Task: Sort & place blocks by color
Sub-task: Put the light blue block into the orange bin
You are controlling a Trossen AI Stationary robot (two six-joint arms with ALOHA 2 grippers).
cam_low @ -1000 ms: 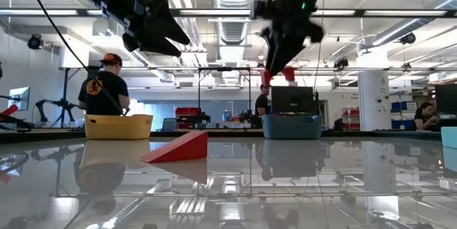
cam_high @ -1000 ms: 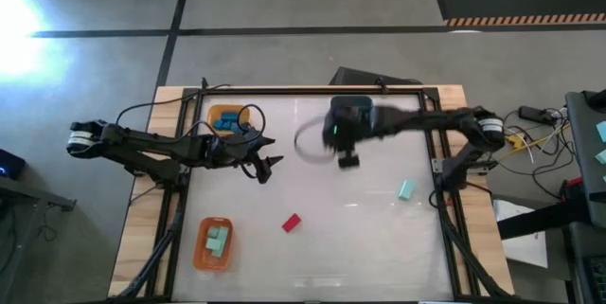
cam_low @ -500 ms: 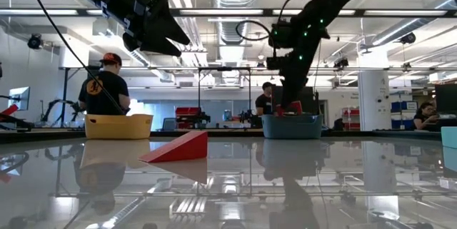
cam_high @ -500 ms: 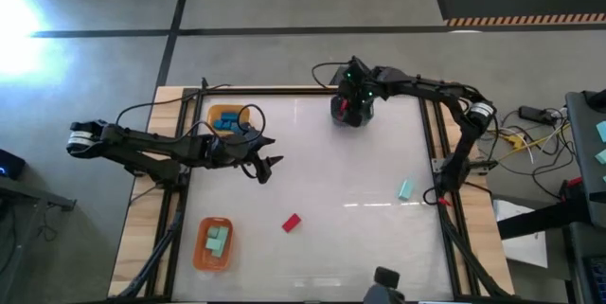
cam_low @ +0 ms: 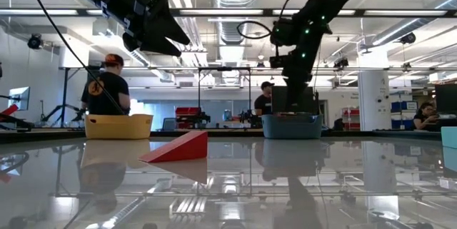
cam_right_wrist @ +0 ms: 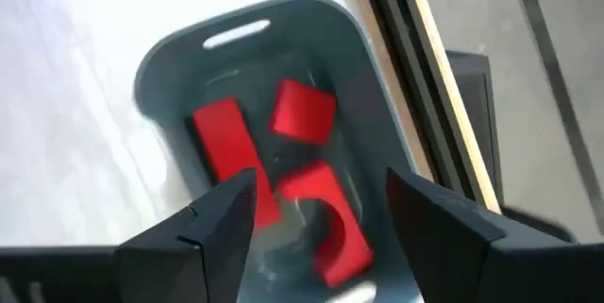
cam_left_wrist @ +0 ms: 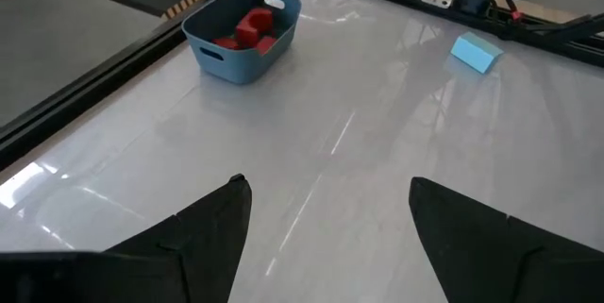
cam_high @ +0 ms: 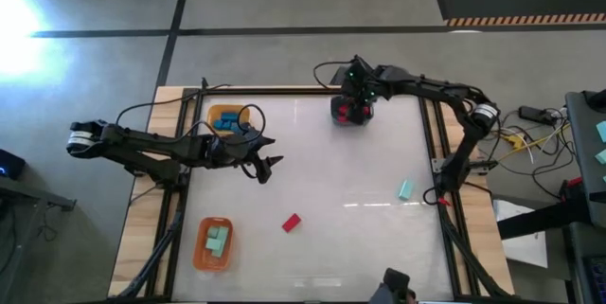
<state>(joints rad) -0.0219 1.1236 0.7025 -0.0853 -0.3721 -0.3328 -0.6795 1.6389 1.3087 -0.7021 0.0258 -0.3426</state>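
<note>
The right gripper (cam_right_wrist: 321, 213) hangs released over the teal tray (cam_right_wrist: 170, 53), which holds three red blocks (cam_right_wrist: 304, 110). The yellow tray (cam_high: 216, 113) holds blue blocks (cam_high: 225, 123), the orange tray (cam_high: 201, 254) mint ones (cam_high: 217, 240). One red block (cam_high: 292, 222) and one mint block (cam_high: 405, 189) lie loose on the table (cam_high: 322, 171). The left gripper (cam_left_wrist: 326, 213) waits, spread wide.

Three trays: yellow tray (cam_high: 225, 115), orange tray (cam_high: 199, 250), teal-grey tray (cam_right_wrist: 170, 58), three red blocks (cam_right_wrist: 304, 112) inside the latter, one loose red block (cam_high: 292, 222), one loose mint block (cam_high: 405, 189), apparently two mint blocks (cam_high: 218, 240) in orange, two arms
</note>
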